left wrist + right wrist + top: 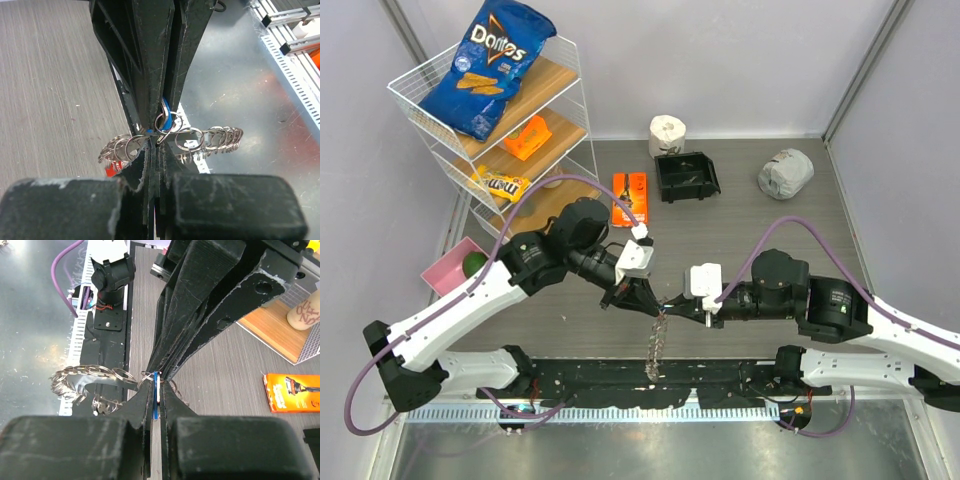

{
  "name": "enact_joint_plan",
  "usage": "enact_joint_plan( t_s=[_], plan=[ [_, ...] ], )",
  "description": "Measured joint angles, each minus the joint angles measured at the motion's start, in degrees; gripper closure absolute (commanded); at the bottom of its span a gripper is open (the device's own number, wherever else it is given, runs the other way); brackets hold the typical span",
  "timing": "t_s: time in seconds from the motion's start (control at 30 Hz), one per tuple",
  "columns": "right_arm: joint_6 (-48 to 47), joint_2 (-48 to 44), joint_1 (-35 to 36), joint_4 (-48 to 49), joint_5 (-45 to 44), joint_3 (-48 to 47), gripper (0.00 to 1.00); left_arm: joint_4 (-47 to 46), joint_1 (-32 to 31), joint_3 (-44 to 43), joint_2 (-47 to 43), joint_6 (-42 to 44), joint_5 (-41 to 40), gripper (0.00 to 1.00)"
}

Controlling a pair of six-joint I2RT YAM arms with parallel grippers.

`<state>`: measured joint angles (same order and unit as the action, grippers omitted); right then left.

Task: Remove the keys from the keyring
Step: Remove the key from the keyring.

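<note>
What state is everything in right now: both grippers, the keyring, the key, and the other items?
left gripper: shut on the keyring.
right gripper: shut on the blue key.
keyring: held in the air, its chain of rings hanging slack below both grippers.
blue key: pinched edge-on, apparently not yet off the keyring.
Doritos bag: lying flat, looks unopened.
black bin: upright, open-topped.

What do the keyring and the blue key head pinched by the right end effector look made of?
The keyring: shiny silver metal, going by glints on its thin wire loops. The blue key head: probably plastic, evenly coloured; only its edge shows.
</note>
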<state>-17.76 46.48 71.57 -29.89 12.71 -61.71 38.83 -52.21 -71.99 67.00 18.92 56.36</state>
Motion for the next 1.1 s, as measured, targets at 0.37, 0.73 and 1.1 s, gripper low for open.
enact_joint_plan(
  t_s=[0.37,0.73,1.1],
  plan=[
    [10.16,2.62,-0.35,-4.31,-4.46,-3.02,0.95,0.44,-1.88,1.33,-3.1,2.38,-7.37,1.0],
    [28.24,7.96,-10.91,-11.1,0.55,-6.73,0.95,-2.73,-6.95,5.29,-7.8,4.22,-23.54,1.0],
    [34.49,7.91,-15.08,-11.56,4.72,-4.2,0.95,-7.45,-9.18,11.43,-13.92,3.21,-29.62,0.73]
  ],
)
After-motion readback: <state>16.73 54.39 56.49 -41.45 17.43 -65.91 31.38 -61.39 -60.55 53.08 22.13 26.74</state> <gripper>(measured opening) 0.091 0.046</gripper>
